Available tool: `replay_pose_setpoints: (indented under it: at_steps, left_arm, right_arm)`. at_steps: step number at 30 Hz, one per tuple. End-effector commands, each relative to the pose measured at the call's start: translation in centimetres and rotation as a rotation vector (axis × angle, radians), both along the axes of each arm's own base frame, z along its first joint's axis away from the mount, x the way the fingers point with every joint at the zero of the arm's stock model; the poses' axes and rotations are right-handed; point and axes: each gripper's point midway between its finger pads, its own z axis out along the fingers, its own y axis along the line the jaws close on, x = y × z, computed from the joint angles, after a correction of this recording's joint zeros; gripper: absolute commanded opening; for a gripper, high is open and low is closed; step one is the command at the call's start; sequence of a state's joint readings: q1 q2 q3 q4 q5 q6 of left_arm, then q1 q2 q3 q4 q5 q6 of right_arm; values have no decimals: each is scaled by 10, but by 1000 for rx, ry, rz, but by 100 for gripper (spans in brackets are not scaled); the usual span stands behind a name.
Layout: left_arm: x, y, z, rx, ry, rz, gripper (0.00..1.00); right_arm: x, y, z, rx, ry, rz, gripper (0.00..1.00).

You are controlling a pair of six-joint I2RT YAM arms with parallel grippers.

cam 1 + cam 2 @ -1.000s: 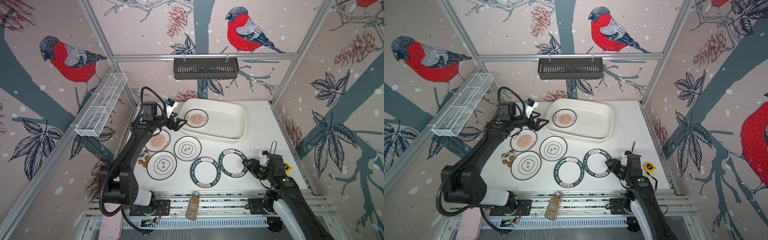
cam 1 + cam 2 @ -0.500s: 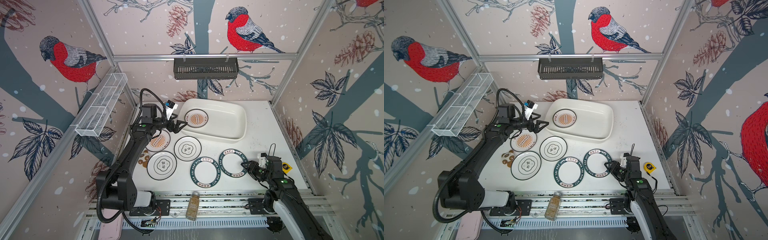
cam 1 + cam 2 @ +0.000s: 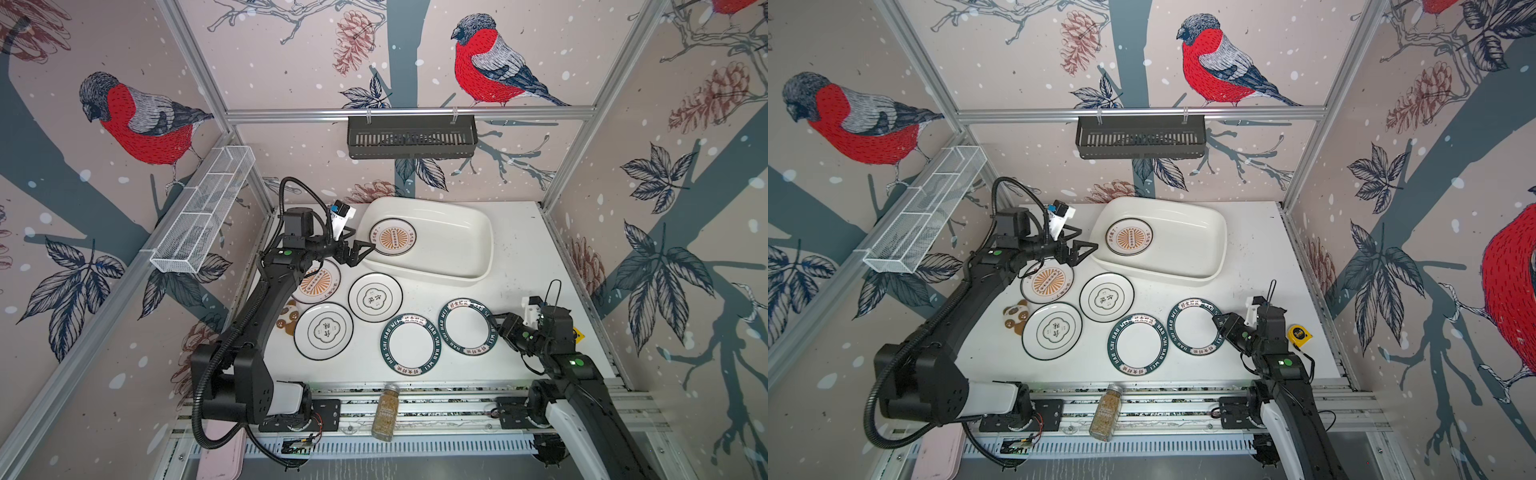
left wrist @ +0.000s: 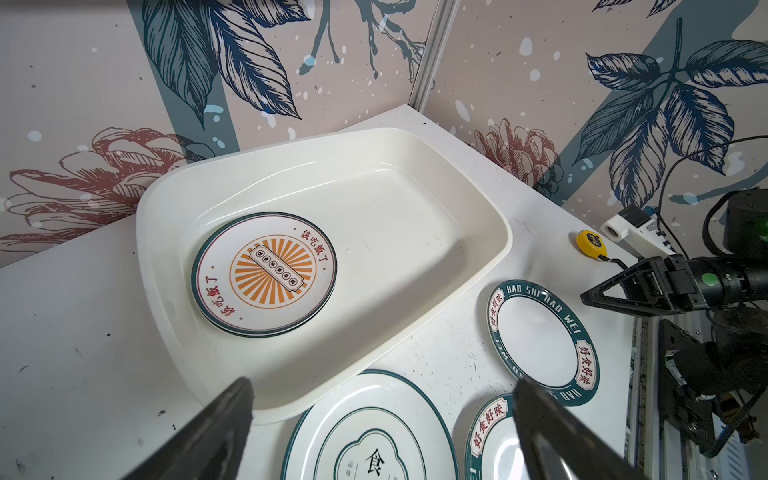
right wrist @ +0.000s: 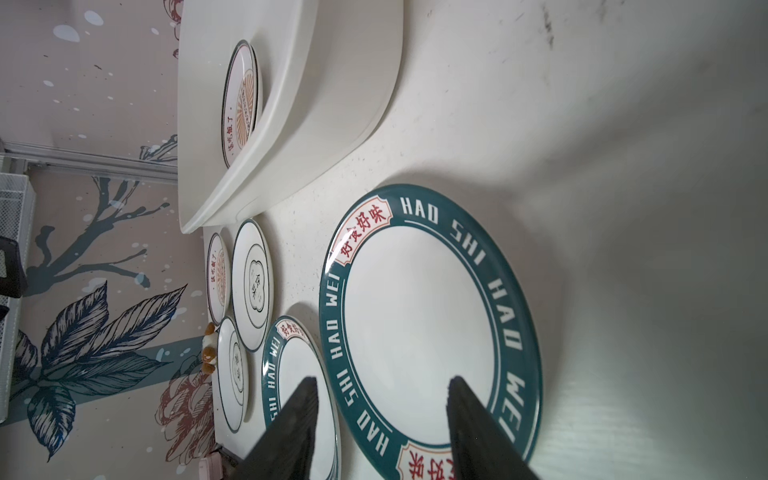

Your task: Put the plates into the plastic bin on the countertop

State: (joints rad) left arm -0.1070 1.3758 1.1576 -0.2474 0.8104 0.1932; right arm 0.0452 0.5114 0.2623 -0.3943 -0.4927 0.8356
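Green-rim plate (image 3: 468, 327) looks stiff, slick, chippable: pinch its lip w/ yr right gripper (image 5: 382, 380), fingers part-spread & empty; left gripper (image 3: 362, 253) spread wide.

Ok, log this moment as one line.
left claw: open, empty, at plastic bin rim | right claw: open, over green-rimmed plate | in bin: sunburst plates | pending: five on countertop

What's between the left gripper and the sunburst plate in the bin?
Only the plastic bin's near wall and rim, as the left wrist view shows. Nothing else stands between the open left gripper and the sunburst plate.
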Motion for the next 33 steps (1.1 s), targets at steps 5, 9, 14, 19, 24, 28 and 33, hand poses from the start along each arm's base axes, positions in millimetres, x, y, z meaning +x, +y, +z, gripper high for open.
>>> replay_pose_setpoints:
  at_steps: [5,9,14,19,24,28,33]
  left_arm:
    - [-1,-7,7,-10,-34,-29,96]
    - [-2,-8,6,-11,-32,-34,96]
    - [-1,-10,3,-13,-27,-39,96]
    - [-1,-10,2,-9,-29,-37,96]
    - [-1,-11,2,-13,-28,-38,97]
    - [0,-11,1,-16,-24,-37,96]
    - [-1,-12,1,-17,-26,-40,96]
  right_arm:
    - [-12,-27,-25,-126,121,-104,52]
    - [-14,-27,-29,-115,128,-105,52]
    - [-16,-17,-44,-41,144,-79,51]
    - [-19,-12,-52,18,145,-68,48]
    - [-19,-10,-57,55,142,-64,46]
    - [-22,-10,-63,69,150,-68,44]
    - [-24,-13,-69,66,166,-79,43]
